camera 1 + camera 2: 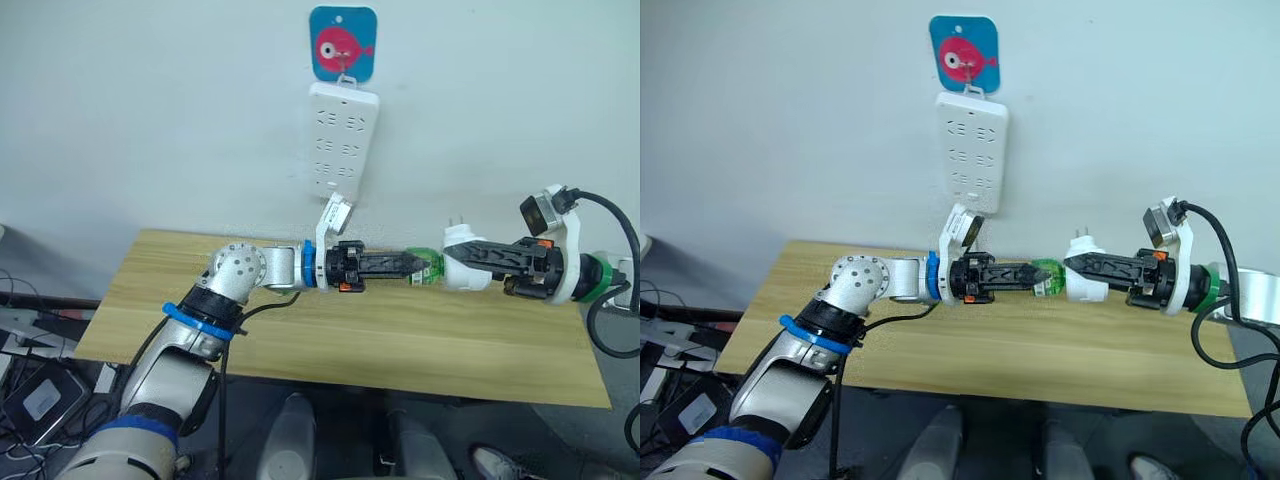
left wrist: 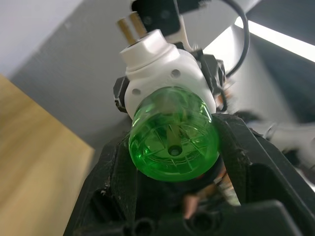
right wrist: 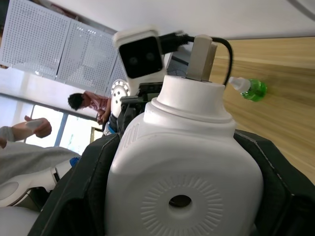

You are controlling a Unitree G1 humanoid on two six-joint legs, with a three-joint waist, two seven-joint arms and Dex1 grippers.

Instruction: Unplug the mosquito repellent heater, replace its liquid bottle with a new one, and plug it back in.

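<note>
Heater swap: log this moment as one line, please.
heater: unplugged, shut in right gripper | green bottle: in heater, shut in left gripper | second green bottle: lying on table | power strip: on wall

Heater (image 1: 1083,270) between both end effectors

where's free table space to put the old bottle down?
Most of the wooden table is bare: the near strip below both arms and the left end. Crowded mid-air at centre, where the left gripper holds the green bottle and the right gripper the mosquito repellent heater.
</note>
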